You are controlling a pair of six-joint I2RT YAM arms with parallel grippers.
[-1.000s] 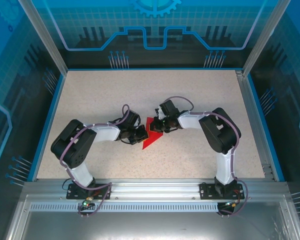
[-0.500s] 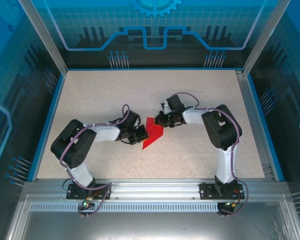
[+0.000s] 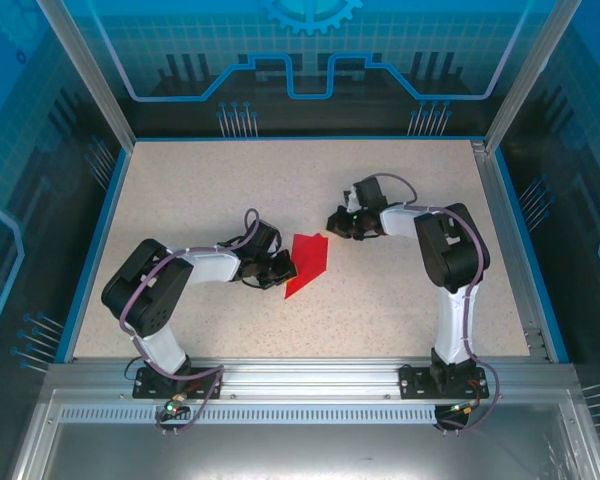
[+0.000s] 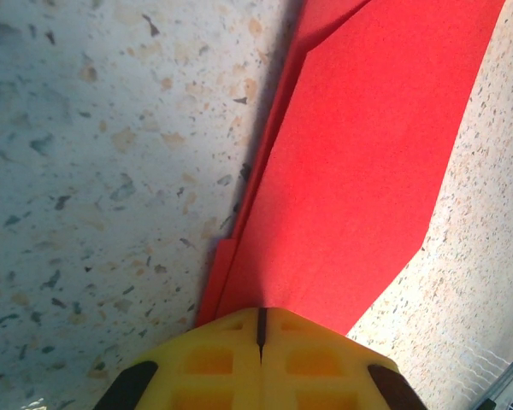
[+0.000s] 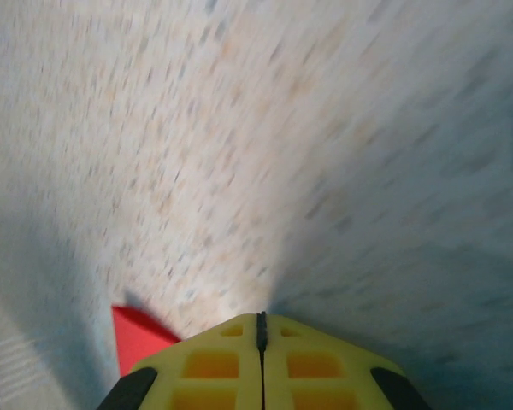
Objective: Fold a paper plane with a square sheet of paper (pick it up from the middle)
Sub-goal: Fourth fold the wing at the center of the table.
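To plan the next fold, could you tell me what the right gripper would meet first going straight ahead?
Probably the bare table: the right gripper points at it, with the red paper off to one side; blur leaves depth unclear.

The folded sheet of paper (image 3: 307, 262) lies flat on the surface (image 3: 210, 190), midway between its left and right edges. The left fingers (image 3: 285, 269) meet the paper's left side; the right fingers (image 3: 336, 222) sit apart, toward the far right corner

Bare speckled table (image 3: 200, 190) surrounds the folded red paper (image 3: 308, 262); the left gripper (image 3: 280, 268), closed, blocks its left edge; the right gripper (image 3: 338, 222) sits apart beyond its far right corner; its near and right sides are open to approach.
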